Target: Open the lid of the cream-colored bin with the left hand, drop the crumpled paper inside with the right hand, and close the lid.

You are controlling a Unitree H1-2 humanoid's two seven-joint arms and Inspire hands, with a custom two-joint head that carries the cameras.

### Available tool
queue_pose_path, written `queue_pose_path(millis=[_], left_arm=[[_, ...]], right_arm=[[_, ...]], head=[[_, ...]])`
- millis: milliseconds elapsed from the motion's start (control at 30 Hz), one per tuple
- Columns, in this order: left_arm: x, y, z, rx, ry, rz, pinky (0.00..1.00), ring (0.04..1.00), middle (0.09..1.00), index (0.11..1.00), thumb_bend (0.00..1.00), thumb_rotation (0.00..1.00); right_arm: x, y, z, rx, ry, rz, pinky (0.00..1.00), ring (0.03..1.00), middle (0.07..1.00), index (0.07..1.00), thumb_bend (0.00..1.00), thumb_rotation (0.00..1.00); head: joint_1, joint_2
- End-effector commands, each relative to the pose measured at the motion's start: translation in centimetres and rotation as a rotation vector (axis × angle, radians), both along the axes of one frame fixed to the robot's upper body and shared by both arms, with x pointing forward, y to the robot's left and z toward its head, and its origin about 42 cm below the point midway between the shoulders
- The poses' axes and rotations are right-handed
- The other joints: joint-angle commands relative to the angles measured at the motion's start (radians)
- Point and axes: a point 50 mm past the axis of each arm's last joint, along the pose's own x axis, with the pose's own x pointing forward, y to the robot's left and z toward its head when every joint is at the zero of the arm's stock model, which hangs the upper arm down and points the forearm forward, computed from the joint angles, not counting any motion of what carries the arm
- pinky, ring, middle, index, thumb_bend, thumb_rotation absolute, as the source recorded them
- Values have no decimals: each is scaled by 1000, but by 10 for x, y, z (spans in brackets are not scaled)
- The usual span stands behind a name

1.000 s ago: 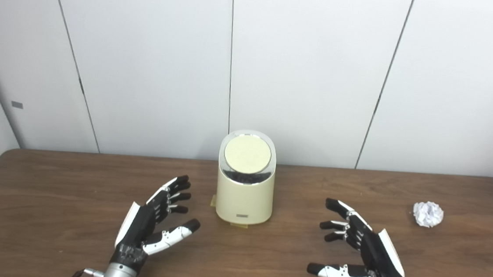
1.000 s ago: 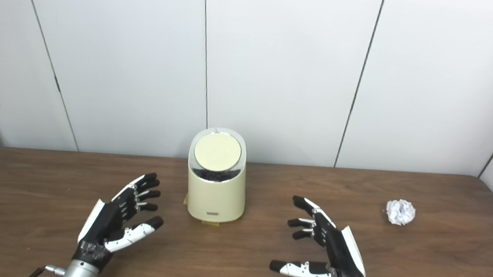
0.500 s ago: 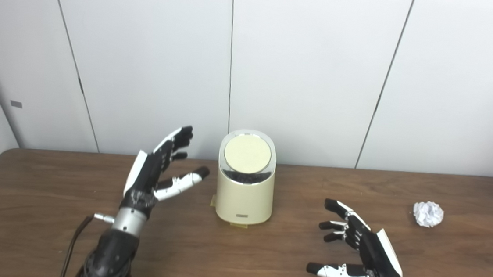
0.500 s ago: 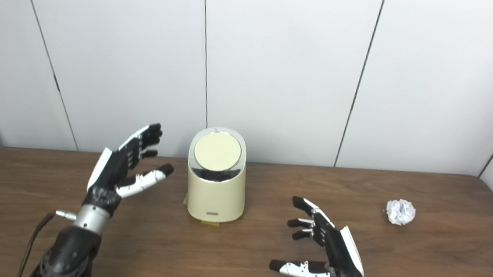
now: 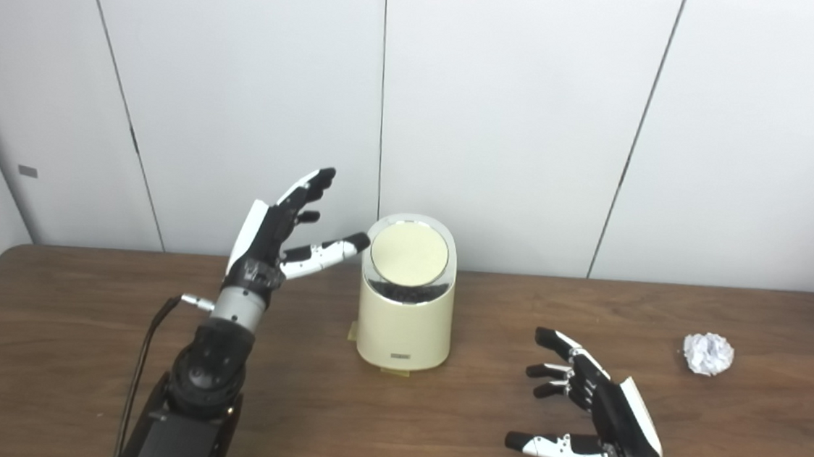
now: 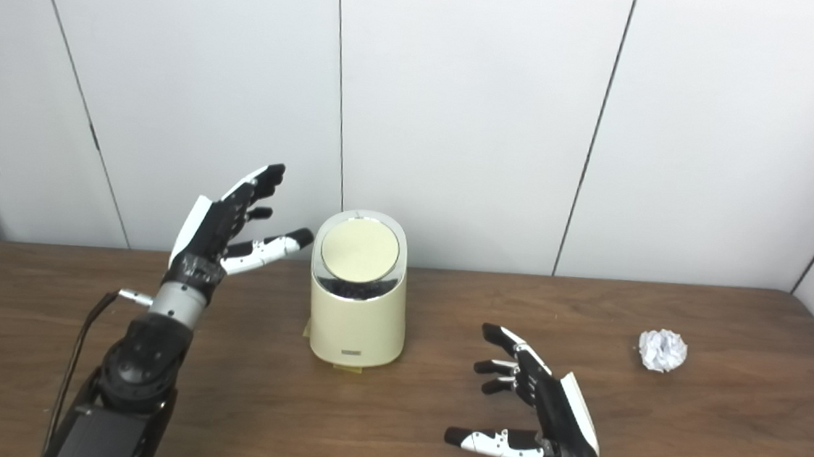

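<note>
The cream-colored bin (image 5: 405, 315) stands upright at the middle of the table, its round tilted lid (image 5: 408, 254) shut. My left hand (image 5: 280, 232) is open and raised beside the bin's upper left, its thumb tip next to the lid's rim. My right hand (image 5: 592, 417) is open and empty, low over the table at the front right. The crumpled white paper (image 5: 708, 353) lies on the table far right, well beyond my right hand. The bin also shows in the right eye view (image 6: 357, 304).
The brown wooden table (image 5: 78, 348) runs the full width of the view. A white panelled wall (image 5: 517, 121) stands right behind the bin. A thin black cable (image 5: 143, 353) hangs along my left forearm.
My left hand has risen from low over the table and moved right, up to the bin's lid rim. My right hand, the bin and the paper have stayed put.
</note>
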Motion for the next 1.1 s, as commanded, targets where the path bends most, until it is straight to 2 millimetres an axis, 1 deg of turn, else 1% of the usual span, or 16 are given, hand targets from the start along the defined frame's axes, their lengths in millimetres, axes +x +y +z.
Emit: queue_pose_path(millis=[0,133,200,267,400,533,633,767,900,1067], left_arm=[[14,-7,34,54,-92,7,873,941,921,944,904,394],[22,-18,40,158,-124,17,887,936,917,961,931,402],[24,-21,40,192,-136,25,875,933,919,964,939,409],[27,-25,41,228,-145,29,819,926,931,973,958,424],[32,-31,41,286,-137,30,784,945,970,998,991,441],[35,-36,41,327,-115,30,808,979,997,1000,1000,456],[37,-38,41,350,-107,36,838,998,1000,1000,1000,438],[38,-39,41,372,-115,39,859,996,1000,1000,977,391],[36,-39,39,379,-113,36,849,1000,1000,1000,964,386],[35,-41,39,403,-106,41,877,1000,1000,1000,956,368]], right_arm=[[9,5,20,7,-100,10,579,701,856,842,796,35],[11,9,21,10,-97,13,575,701,864,845,789,40],[11,11,21,11,-100,12,575,702,867,846,788,42],[12,12,22,10,-104,8,571,702,867,846,791,33],[12,14,23,9,-110,-1,575,698,865,837,790,21],[12,15,25,-10,-115,-16,576,701,856,832,790,28],[12,14,26,-32,-124,-21,570,697,850,832,791,52],[12,14,26,-35,-132,-22,553,686,846,830,798,52],[12,13,26,-25,-129,-26,555,690,844,828,801,32],[11,14,27,-23,-132,-27,559,694,842,829,804,28]], head=[[0,1],[-8,0],[-10,-1],[-12,-1],[-23,1],[-32,2],[-30,3],[-30,2],[-31,4],[-31,7]])
